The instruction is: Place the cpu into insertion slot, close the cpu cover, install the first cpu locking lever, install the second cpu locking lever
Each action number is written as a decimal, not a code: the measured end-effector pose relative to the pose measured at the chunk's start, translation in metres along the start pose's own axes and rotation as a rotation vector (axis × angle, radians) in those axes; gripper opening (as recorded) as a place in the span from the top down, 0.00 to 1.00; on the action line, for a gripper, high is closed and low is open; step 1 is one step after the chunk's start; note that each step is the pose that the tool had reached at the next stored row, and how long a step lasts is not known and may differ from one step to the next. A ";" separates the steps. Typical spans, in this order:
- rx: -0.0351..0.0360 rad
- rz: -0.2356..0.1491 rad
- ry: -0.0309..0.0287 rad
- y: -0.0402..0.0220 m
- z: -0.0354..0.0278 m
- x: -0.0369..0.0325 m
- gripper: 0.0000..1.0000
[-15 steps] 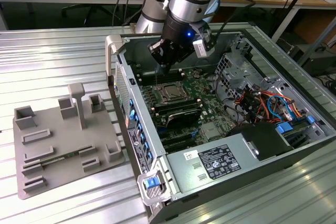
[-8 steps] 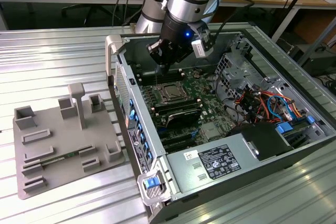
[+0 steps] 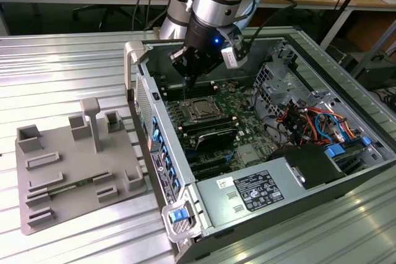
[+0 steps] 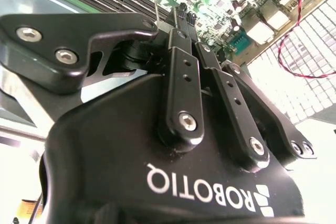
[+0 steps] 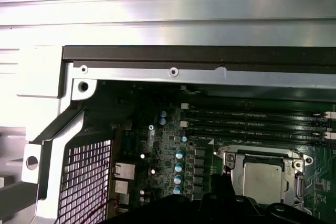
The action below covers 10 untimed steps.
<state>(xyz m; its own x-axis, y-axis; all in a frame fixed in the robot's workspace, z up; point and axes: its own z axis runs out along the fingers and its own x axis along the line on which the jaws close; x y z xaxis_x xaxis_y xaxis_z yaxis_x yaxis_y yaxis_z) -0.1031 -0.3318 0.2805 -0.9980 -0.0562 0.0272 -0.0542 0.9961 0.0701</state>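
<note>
While the ribbed metal tabletop carries an open grey computer case, the black end effector hangs inside it, fingers drawn together beside a thin upright wire lever. The silver cover lies closed over the seated silvery square cpu.

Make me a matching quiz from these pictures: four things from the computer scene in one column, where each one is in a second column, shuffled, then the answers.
Things
1. cpu
2. grey fixture tray
3. power supply box
4. tool

Places
A. on the slatted table, at the exterior view's left of the computer case
B. hanging above the motherboard
C. framed by the silver cpu cover
D. inside the case, at its end lowest in the exterior view

Pairs: 1-C, 2-A, 3-D, 4-B
</note>
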 end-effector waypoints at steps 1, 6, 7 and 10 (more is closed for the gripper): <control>0.0000 0.000 0.0000 0.0001 0.0001 0.0012 0.89; 0.0000 0.000 0.0000 0.0006 0.0006 0.0105 0.89; -0.0001 0.000 -0.0001 0.0006 0.0007 0.0116 0.89; 0.0001 0.000 0.0001 0.0010 0.0009 0.0134 0.89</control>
<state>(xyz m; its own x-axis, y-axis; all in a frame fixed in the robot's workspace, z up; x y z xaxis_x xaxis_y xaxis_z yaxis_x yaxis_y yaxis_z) -0.1166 -0.3316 0.2800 -0.9980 -0.0562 0.0273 -0.0542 0.9961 0.0699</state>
